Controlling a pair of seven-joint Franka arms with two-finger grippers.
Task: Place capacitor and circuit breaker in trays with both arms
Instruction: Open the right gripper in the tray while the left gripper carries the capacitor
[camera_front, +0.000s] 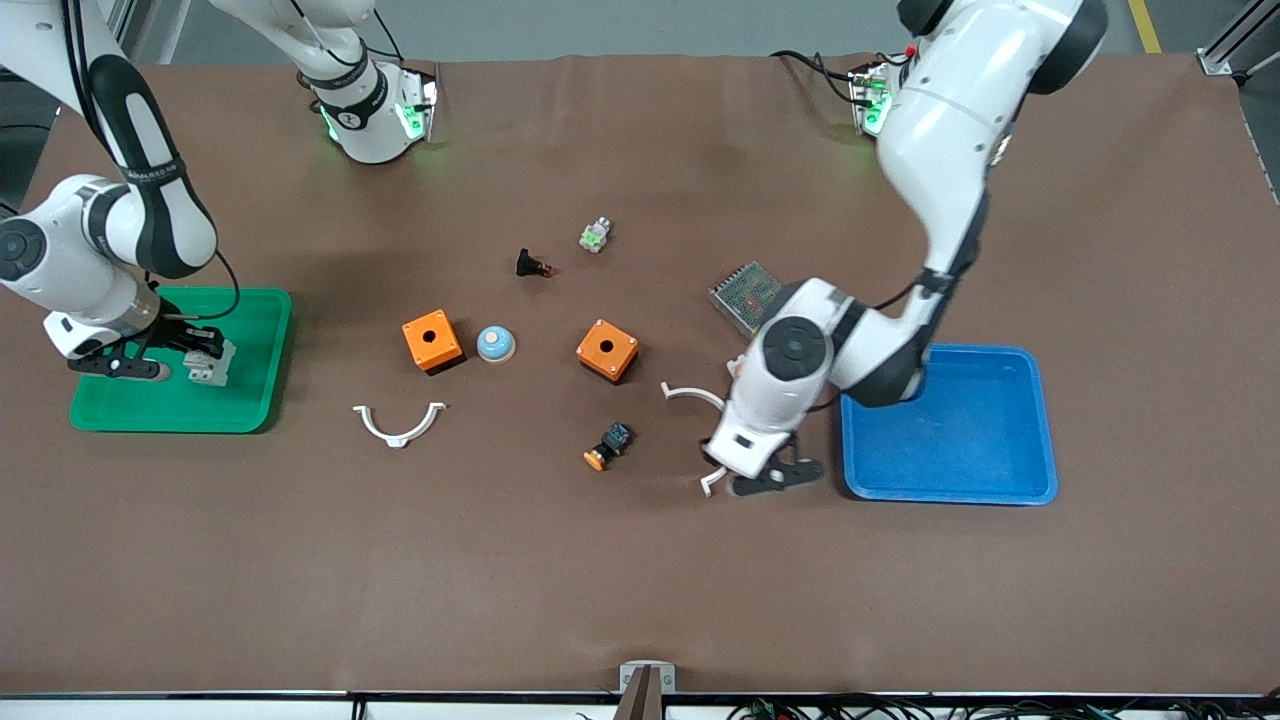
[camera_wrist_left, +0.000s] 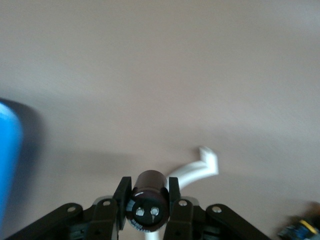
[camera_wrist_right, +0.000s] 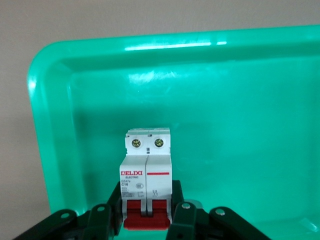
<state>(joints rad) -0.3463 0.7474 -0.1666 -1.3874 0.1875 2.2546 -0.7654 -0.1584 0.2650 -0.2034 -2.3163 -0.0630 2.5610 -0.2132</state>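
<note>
Between left gripper fingers, capacitor; circuit breaker in right gripper.

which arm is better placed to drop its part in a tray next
Right. The right gripper already holds the circuit breaker over the green tray. The left gripper grips the capacitor over bare table, beside the blue tray, not yet above it.
</note>
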